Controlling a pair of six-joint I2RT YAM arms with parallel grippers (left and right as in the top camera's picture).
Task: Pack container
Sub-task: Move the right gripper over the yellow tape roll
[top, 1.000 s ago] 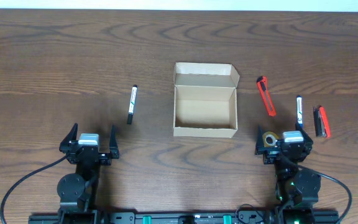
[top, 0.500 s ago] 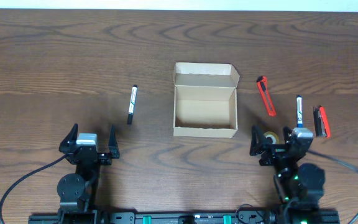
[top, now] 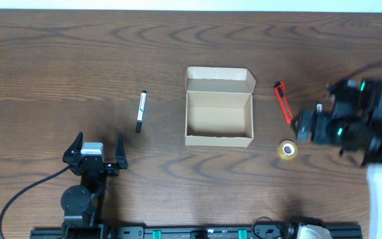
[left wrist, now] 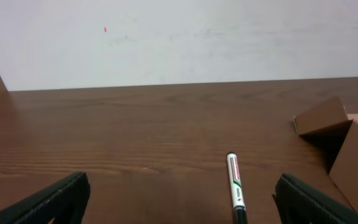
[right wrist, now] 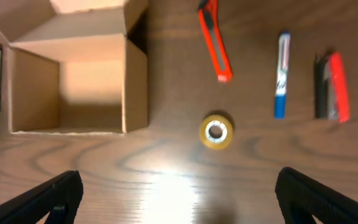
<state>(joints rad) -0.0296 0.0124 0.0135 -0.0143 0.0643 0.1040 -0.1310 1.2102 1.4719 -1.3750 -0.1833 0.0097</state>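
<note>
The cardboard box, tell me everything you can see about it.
The box is plain tan cardboard, rectangular and unmarked. It sits flat near the middle of the table, open, its lid flap hinged along the far edge and standing back, with small tabs at the flap's corners. The inside looks empty, bare floor showing. Only the table touches it: a pen lies apart on its left, a red cutter apart on its right.

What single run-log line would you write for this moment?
container: open, empty | left pincer: open, empty | right pincer: open, empty, high over table
</note>
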